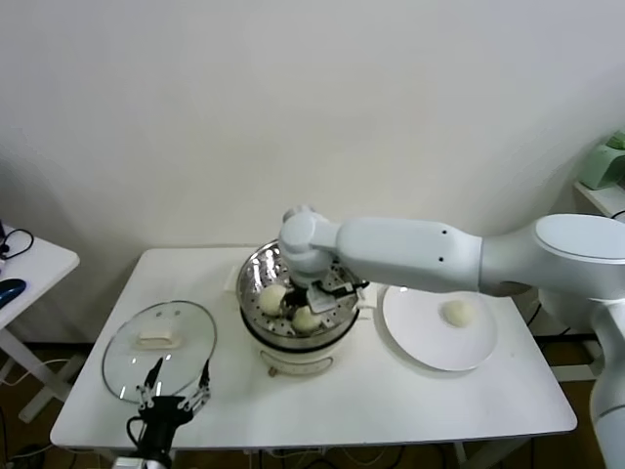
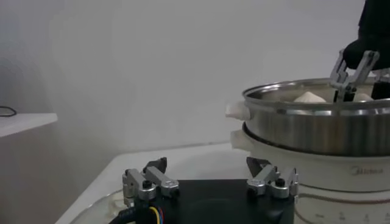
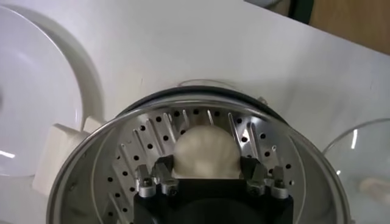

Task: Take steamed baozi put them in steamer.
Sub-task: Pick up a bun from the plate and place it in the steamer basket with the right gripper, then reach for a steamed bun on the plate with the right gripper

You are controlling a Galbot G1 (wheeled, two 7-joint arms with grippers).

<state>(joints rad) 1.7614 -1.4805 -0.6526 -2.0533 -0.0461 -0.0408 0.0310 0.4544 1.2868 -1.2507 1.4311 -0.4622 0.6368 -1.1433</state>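
The steamer [image 1: 251,276] stands mid-table on its white pot base. Two baozi [image 1: 272,296] lie in it, and one baozi [image 1: 458,312] lies on the white plate [image 1: 425,342]. My right gripper [image 1: 327,293] reaches down into the steamer. In the right wrist view it [image 3: 207,163] is closed on one of the two baozi [image 3: 205,149], one finger against each side, low over the perforated bottom [image 3: 143,137]. My left gripper [image 1: 180,376] is open and empty at the table's front left. In the left wrist view it [image 2: 207,163] faces the room's wall.
A round glass lid [image 1: 161,344] lies flat on the table's left, just behind my left gripper. A small white side table [image 1: 29,264] stands at the far left. The plate sits right of the steamer.
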